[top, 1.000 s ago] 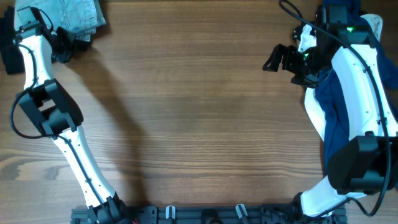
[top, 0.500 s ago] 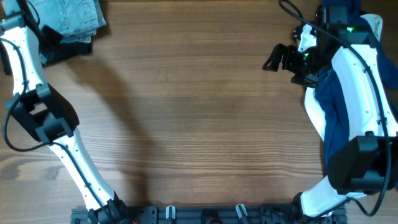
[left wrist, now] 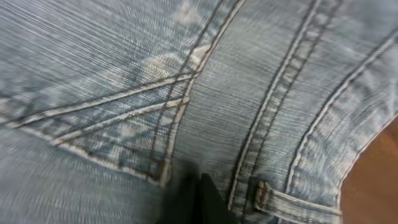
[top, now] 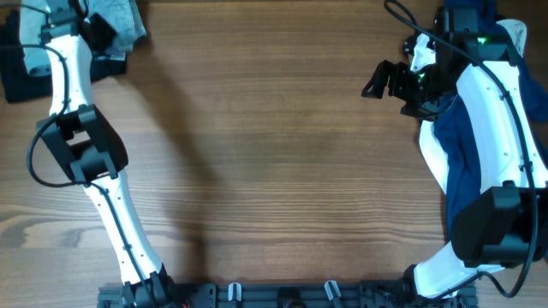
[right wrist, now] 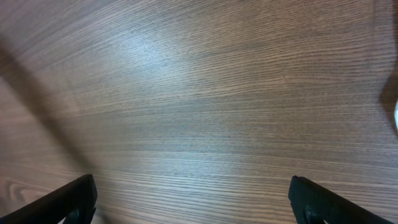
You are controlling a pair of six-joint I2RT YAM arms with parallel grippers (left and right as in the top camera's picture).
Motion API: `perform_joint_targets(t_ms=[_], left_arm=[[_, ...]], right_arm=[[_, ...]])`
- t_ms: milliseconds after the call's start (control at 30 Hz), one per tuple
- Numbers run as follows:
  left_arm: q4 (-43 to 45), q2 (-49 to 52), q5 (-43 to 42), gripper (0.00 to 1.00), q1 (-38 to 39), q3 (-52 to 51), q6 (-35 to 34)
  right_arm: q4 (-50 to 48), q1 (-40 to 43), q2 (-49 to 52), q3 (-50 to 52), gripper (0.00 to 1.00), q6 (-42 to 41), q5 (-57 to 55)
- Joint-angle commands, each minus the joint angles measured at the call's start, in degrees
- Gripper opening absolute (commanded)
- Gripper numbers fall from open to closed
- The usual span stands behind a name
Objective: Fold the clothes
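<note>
The light-blue denim jeans [top: 127,19] lie in the far left corner, over a black garment [top: 15,79]. In the left wrist view the jeans [left wrist: 199,93] fill the frame, with pocket stitching and a belt loop [left wrist: 261,196]. My left gripper [top: 96,34] is on the jeans. Its dark fingertips [left wrist: 199,200] are together against flat denim, with no fabric bunched between them. My right gripper [top: 381,81] hangs open and empty over bare wood [right wrist: 199,199]. A navy garment [top: 458,162] lies under the right arm.
The wooden table [top: 274,162] spans the middle between the arms. The navy garment runs along the right edge. A rail with clips [top: 282,295] lines the front edge.
My left arm swung left, then back right over the jeans pile in the far left corner. The right arm has not moved.
</note>
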State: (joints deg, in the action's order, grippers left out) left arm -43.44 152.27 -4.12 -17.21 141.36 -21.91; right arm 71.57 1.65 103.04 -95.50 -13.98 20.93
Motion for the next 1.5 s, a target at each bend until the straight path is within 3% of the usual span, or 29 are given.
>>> perform_joint_targets(t_ms=[0,333,633,800,900,1000,1367,1467], left_arm=[[-1.86,1.51,0.57,0.04,-0.31,0.22,4.42],[-23.80,1.51,2.29,0.04,-2.36,0.24,9.73],[-28.02,1.16,2.29,0.04,-6.23,0.24,9.77],[-27.47,-1.05,2.62,0.04,-6.86,0.24,8.98],[-26.93,-1.73,8.44,0.04,-9.11,0.24,2.91],[-26.10,-1.51,10.43,0.04,-12.55,0.24,1.51],[-7.56,-0.28,9.31,0.05,-15.67,0.22,1.95],[-2.80,-0.22,8.24,0.13,-15.41,0.24,1.95]], right_arm=[[0.28,-0.17,-1.36,-0.85,1.00,0.33,-0.37],[0.28,-0.17,-1.36,-0.85,1.00,0.96,-0.39],[0.26,-0.17,-1.36,-0.85,1.00,0.90,-0.39],[0.28,-0.17,-1.36,-0.85,1.00,0.90,-0.39],[0.28,-0.17,-1.36,-0.85,1.00,0.92,-0.39],[0.22,-0.17,-1.36,-0.85,0.99,0.92,-0.39],[1.44,-0.17,-1.36,-0.85,1.00,0.42,-0.37],[1.70,-0.17,-1.36,-0.85,1.00,0.42,-0.37]])
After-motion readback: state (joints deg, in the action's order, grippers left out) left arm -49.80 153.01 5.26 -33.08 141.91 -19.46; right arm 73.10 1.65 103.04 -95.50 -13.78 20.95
